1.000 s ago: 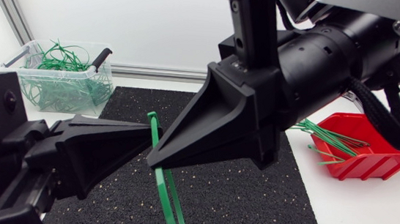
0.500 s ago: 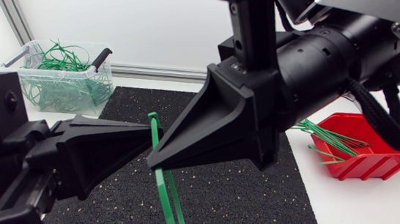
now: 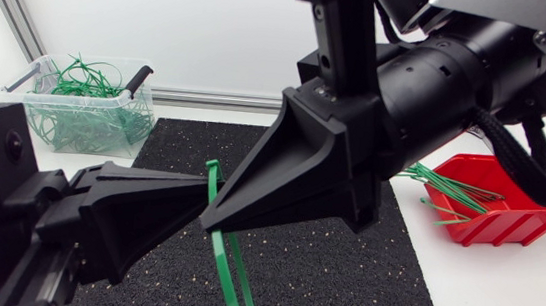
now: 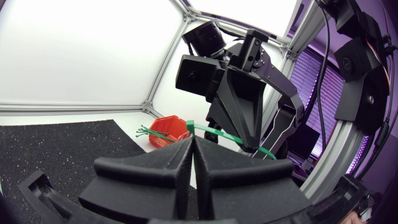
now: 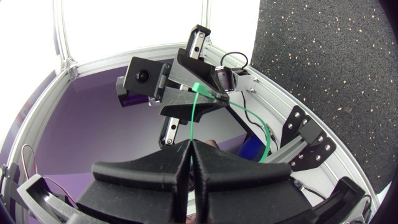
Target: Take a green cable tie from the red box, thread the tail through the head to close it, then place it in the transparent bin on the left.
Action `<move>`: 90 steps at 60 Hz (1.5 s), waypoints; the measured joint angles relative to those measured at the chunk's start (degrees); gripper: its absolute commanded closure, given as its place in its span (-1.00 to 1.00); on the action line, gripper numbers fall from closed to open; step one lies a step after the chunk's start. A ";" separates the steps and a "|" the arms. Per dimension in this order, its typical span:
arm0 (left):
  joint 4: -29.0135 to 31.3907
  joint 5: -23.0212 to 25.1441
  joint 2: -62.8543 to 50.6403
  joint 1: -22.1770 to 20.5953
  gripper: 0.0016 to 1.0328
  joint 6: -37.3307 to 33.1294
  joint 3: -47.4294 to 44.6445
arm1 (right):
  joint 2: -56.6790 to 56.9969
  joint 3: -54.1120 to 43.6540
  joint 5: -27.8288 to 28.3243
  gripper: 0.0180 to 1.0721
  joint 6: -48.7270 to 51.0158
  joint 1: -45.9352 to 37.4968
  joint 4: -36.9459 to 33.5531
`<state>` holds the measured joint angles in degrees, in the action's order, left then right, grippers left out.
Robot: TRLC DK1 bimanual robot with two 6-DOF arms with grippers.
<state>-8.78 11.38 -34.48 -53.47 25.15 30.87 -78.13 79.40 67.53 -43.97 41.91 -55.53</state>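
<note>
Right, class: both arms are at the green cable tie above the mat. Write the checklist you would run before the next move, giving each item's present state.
1. Left gripper shut on the cable tie: ok.
2. Right gripper shut on the same tie: ok.
3. Tail threaded through the head: cannot tell.
4. Transparent bin open on top, nothing over it: ok.
5. Red box holds spare ties: ok.

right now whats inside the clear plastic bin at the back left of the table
A tangled heap of thin green cable ties sits in the clear plastic bin. Whether anything lies under the heap is hidden.
</note>
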 measured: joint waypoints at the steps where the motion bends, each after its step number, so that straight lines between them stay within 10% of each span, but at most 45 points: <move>1: 0.00 -0.33 0.00 -0.22 0.93 -0.17 0.00 | 0.00 0.00 0.02 0.89 0.00 0.00 0.00; 65: 1.07 -12.76 1.46 -9.73 0.93 -9.73 0.00 | -1.60 0.00 1.27 0.89 0.00 -2.05 -0.02; 76: 1.51 -11.98 1.49 -9.86 0.93 -10.21 0.13 | -1.68 0.00 0.52 -0.08 0.00 -2.29 0.02; 90: 3.67 -8.87 1.90 -9.31 0.93 -10.21 0.33 | -0.35 -0.39 -0.04 -0.22 0.02 -2.69 -0.07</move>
<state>-5.10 2.50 -32.58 -62.78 14.94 31.20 -78.48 79.00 67.48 -43.94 39.22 -55.59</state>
